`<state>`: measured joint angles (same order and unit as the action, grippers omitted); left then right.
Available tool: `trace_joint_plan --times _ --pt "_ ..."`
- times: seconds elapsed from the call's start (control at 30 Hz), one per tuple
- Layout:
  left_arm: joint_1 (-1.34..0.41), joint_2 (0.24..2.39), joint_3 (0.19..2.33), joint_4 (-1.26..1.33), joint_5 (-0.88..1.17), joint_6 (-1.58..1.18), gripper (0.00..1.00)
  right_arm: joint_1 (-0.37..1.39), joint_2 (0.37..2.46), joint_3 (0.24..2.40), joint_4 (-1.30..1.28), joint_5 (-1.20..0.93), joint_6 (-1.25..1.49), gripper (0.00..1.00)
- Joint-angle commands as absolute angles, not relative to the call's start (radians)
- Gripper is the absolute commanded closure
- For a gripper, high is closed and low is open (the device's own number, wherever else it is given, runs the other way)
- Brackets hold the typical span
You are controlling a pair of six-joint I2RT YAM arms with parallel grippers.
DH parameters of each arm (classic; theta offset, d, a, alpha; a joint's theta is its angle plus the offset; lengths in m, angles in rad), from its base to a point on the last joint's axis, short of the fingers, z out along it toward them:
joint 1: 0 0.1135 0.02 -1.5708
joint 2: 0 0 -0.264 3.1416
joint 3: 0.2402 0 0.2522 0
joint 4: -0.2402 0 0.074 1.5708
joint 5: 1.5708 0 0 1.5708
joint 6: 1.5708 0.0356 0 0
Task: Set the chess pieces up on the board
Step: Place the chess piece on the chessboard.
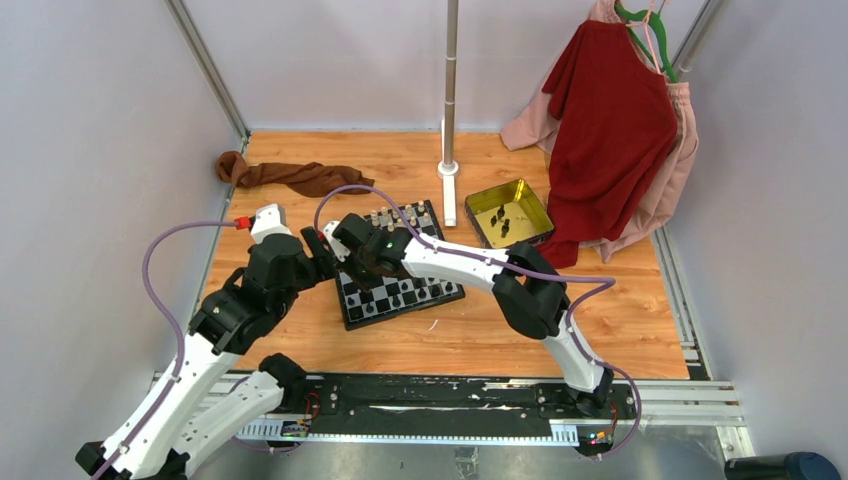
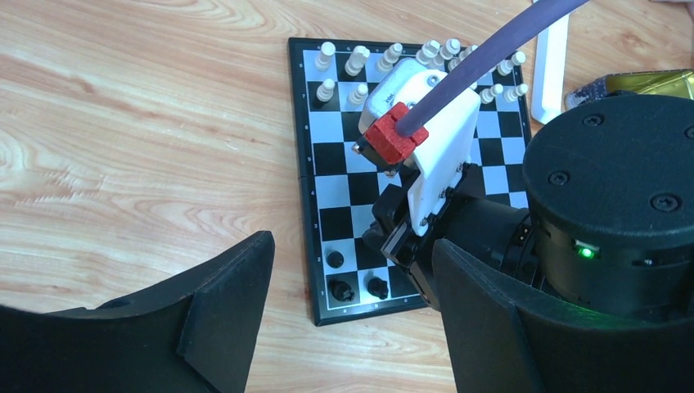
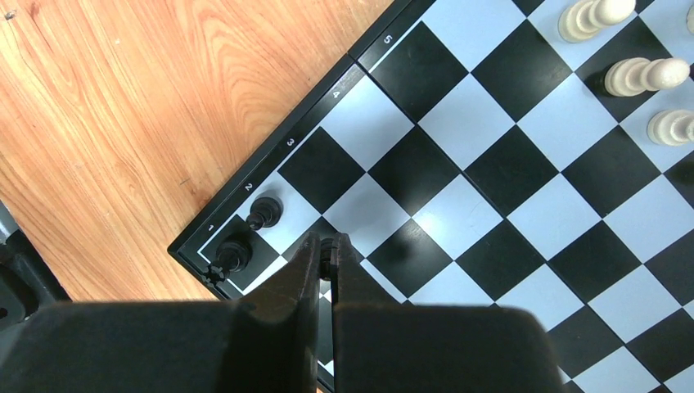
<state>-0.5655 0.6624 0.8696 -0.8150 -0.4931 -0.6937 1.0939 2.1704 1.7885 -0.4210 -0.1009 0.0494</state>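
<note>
A brown cloth [image 1: 290, 177] lies crumpled at the far left of the wooden table [image 1: 480, 330]. The left gripper [image 2: 352, 243] hovers just off the left edge of the board [image 2: 335, 139], its fingers [image 2: 221, 311] spread wide with nothing between them.

The board sits at the middle of the table, its left side close to the left arm. Pale pieces [image 2: 358, 59] stand in its two far rows. In the left wrist view, three black pieces [image 2: 342, 289] stand at the near left corner: two in the nearest row and one in the row behind. The overhead view shows more dark pieces along the near rows to the right, too small to count.

The right gripper [image 3: 326, 246] reaches across the board from the right and hangs over that near left corner. Its fingers [image 3: 295, 278] are pressed almost together, pinching a small black piece [image 3: 326, 252] in the narrow slit between them. The two other corner pieces stand just to its left.

A metal pole [image 1: 450, 90] rises just behind the board's far right corner, on a white base. To its right, well apart from the board, an open yellow tin [image 1: 527, 197] holds a few loose dark pieces [image 1: 500, 218], clustered left of its middle. A red shirt [image 1: 610, 130] over a pink garment [image 1: 680, 150] hangs at the far right, with the hem draped to the table beside the tin.
</note>
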Motion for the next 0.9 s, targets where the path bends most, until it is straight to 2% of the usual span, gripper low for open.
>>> trace_joint_plan --times 0.0,0.87 --pt "-0.572 0.628 0.894 -0.864 -0.5 -0.71 0.24 1.111 2.198 1.825 -0.445 -0.1 0.034 1.0" --pt "-0.572 0.583 0.89 -0.9 -0.511 -0.71 0.24 1.115 2.191 1.772 -0.426 -0.104 0.062 1.0"
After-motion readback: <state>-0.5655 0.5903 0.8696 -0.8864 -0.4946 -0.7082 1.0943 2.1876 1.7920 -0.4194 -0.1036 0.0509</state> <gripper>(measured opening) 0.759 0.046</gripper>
